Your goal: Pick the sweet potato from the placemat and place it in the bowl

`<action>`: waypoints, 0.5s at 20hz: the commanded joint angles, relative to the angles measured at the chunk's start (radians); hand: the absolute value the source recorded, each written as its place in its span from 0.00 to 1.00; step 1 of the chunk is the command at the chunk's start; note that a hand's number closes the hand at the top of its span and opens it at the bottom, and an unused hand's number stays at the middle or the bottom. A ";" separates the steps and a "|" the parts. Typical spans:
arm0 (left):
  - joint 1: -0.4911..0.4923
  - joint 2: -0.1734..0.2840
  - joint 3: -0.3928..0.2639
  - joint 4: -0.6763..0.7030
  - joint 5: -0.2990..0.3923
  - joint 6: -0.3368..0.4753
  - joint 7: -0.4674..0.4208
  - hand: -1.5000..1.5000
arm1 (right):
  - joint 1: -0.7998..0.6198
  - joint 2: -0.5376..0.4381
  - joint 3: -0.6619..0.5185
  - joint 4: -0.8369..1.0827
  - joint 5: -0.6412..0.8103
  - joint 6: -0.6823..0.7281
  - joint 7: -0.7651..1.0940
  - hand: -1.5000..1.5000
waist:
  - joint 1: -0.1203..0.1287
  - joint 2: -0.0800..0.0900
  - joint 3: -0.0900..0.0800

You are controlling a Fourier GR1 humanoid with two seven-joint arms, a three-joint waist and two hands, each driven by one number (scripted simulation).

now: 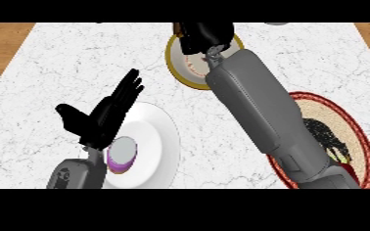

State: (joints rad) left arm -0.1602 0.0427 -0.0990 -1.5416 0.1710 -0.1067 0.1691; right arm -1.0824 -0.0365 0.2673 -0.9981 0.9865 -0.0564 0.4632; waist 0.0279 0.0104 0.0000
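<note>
The right hand is over the yellow-rimmed bowl at the far side of the marble counter, its fingers curled around something brownish, probably the sweet potato, mostly hidden. The left hand rests open, fingers straight, beside a white plate with a purple object. The red-rimmed placemat lies at right.

the right forearm runs from the lower right of the frame to upper centre, its hand curled shut there. the left hand rests open at lower left, fingers up.
</note>
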 commanded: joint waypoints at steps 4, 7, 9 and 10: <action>0.026 0.006 -0.011 -0.022 -0.001 -0.024 -0.016 0.50 | -0.142 -0.027 -0.068 0.409 0.060 -0.121 -0.123 1.00 | 0.031 0.008 -0.001; -0.027 -0.010 -0.015 0.008 -0.011 -0.003 0.014 0.50 | -0.142 0.007 -0.113 0.523 0.030 -0.100 -0.070 1.00 | 0.029 0.013 -0.001; 0.001 -0.005 -0.032 0.003 -0.011 -0.028 -0.001 0.50 | -0.164 -0.026 -0.173 0.583 -0.004 -0.103 -0.064 0.00 | 0.043 0.019 -0.001; -0.016 -0.009 -0.036 -0.054 0.002 -0.015 0.052 0.50 | -0.159 -0.013 -0.190 0.608 -0.013 -0.148 -0.068 0.00 | 0.062 0.022 0.000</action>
State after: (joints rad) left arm -0.1666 0.0401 -0.1178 -1.5562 0.1680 -0.1233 0.1815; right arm -1.2136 -0.0485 0.1457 -0.5163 1.0039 -0.1619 0.3911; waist 0.0640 0.0241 -0.0005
